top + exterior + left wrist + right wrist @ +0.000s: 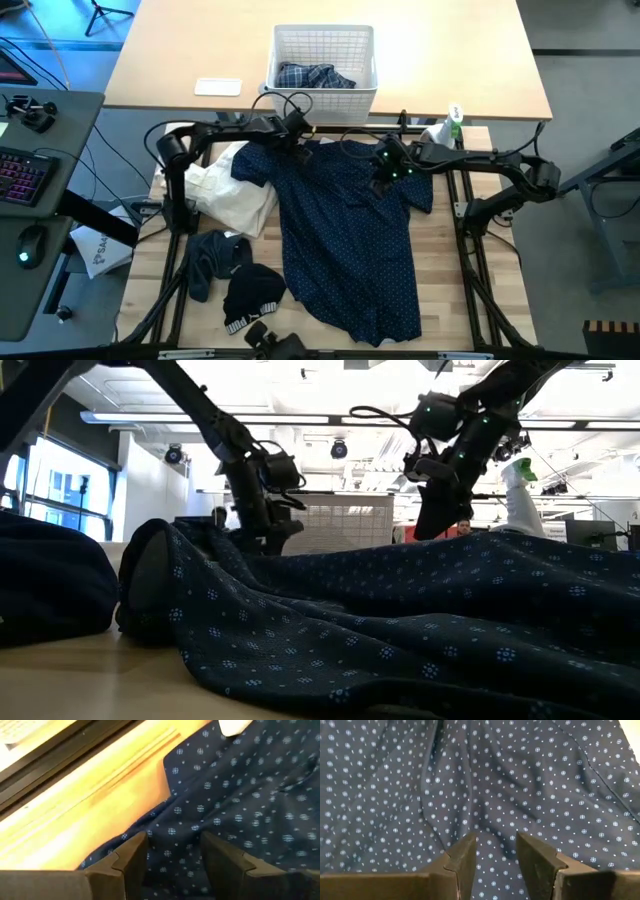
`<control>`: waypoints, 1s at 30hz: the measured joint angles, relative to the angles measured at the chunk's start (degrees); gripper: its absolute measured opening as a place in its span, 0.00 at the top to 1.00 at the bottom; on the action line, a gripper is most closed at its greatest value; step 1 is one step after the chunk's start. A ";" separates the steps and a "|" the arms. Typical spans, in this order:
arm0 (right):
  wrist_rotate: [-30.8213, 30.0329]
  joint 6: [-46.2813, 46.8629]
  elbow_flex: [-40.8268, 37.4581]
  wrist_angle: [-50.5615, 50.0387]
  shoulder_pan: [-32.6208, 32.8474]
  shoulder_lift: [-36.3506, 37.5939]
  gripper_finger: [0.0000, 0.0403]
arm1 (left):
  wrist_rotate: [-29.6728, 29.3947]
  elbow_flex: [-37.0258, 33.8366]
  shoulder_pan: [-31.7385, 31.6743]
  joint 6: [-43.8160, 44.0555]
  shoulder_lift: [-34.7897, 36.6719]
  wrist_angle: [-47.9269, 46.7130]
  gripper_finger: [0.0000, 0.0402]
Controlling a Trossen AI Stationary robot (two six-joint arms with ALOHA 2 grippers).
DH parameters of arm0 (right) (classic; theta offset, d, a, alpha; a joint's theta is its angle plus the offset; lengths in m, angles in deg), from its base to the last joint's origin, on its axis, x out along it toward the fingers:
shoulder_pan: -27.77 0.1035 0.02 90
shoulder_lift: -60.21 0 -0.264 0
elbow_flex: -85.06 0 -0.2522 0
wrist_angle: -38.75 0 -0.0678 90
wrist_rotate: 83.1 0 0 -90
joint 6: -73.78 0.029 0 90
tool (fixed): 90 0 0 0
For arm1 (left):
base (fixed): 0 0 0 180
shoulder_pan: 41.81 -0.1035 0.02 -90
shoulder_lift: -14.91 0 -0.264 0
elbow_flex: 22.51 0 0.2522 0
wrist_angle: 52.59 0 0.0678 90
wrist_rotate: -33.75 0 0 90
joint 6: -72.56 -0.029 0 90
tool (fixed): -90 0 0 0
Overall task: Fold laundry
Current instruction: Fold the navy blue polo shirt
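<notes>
The navy shirt with tiny white dots (345, 240) lies spread on the wooden table, collar toward the far edge. My left gripper (300, 148) stands open, pointing down at the shirt's far left edge (170, 795), where cloth meets bare wood (100, 800). My right gripper (383, 183) stands open over the shirt's far right part (470, 780), with wrinkled cloth below its fingers. In the low view both grippers (268, 540) (430, 530) come down to the shirt's top line (400, 620). A blue-and-white plaid shirt (315, 77) lies in the white basket (290, 45). My left gripper has its two fingers (132, 857) low over the shirt's cloth just inside the far left edge, pointing steeply down; whether they touch it I cannot tell. My right gripper's fingers (465, 855) stand above a wrinkle of the shirt, not touching it.
A cream cloth (240, 190) lies left of the shirt. Near the front left lie a dark grey piece (212, 262) and a black piece with a white stripe (250, 295). A spray bottle (452, 118) stands at the far right. A white card (218, 87) lies beside the basket.
</notes>
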 joint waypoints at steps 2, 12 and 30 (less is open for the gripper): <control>-0.01 0.77 0.00 0.66 0.02 0.00 0.67 | 0.32 0.00 -0.20 -1.74 -1.26 1.38 0.58; 0.61 2.54 0.02 0.83 0.02 0.00 0.67 | 14.27 -0.04 4.47 -18.10 -1.10 0.88 0.95; 5.36 12.91 0.07 9.09 -0.72 -6.06 0.53 | 10.60 -0.04 22.00 -38.72 6.49 -9.94 0.98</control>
